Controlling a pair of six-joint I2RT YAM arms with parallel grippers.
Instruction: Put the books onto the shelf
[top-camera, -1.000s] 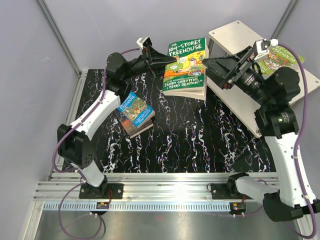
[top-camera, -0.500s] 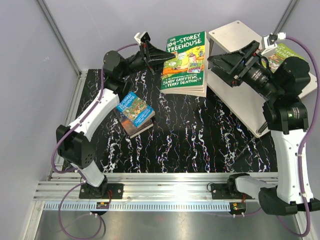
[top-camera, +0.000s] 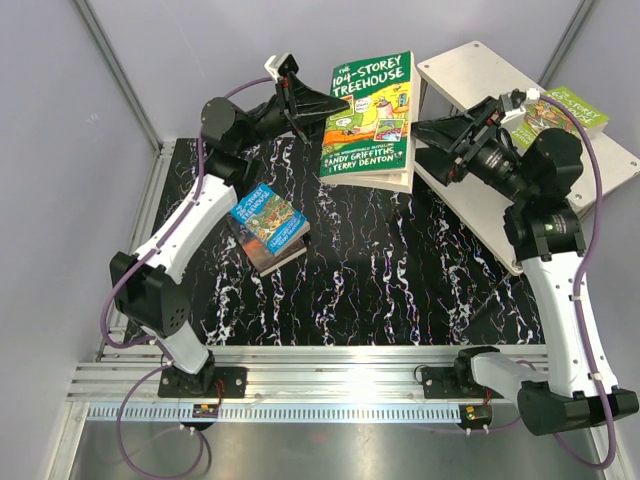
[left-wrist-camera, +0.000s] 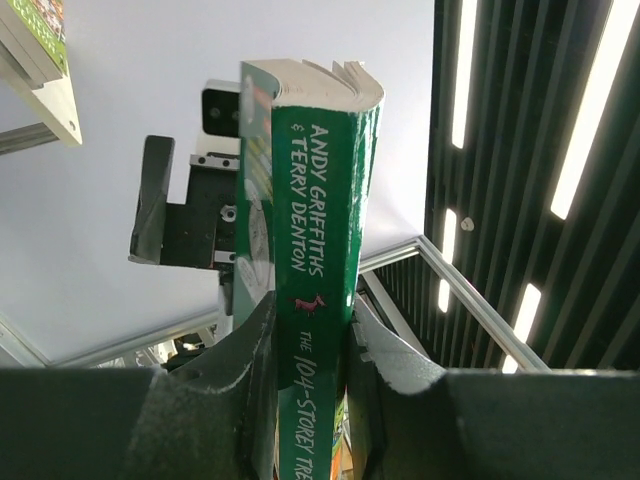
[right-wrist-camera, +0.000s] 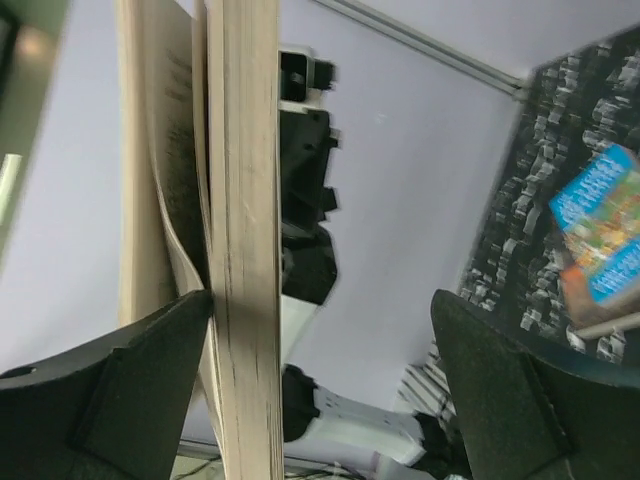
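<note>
A green "104-Storey Treehouse" book (top-camera: 368, 118) hangs in the air above the far side of the mat, cover up. My left gripper (top-camera: 320, 106) is shut on its spine edge; in the left wrist view both fingers (left-wrist-camera: 250, 350) press the green spine (left-wrist-camera: 318, 200). My right gripper (top-camera: 425, 145) stands open at the book's opposite edge. In the right wrist view the page block (right-wrist-camera: 245, 200) lies against the left finger (right-wrist-camera: 130, 380), with a wide gap to the other finger. The pale shelf (top-camera: 465, 72) is at the far right, with a second green book (top-camera: 560, 110) lying on it.
A small stack topped by a blue Treehouse book (top-camera: 270, 222) lies on the black marbled mat (top-camera: 380, 280), left of centre, and also shows in the right wrist view as a blue book (right-wrist-camera: 600, 230). Grey walls close in the left and far sides.
My left gripper has lifted the green book higher and further back. My right arm has dipped slightly, keeping its open gripper at the book's right edge.
</note>
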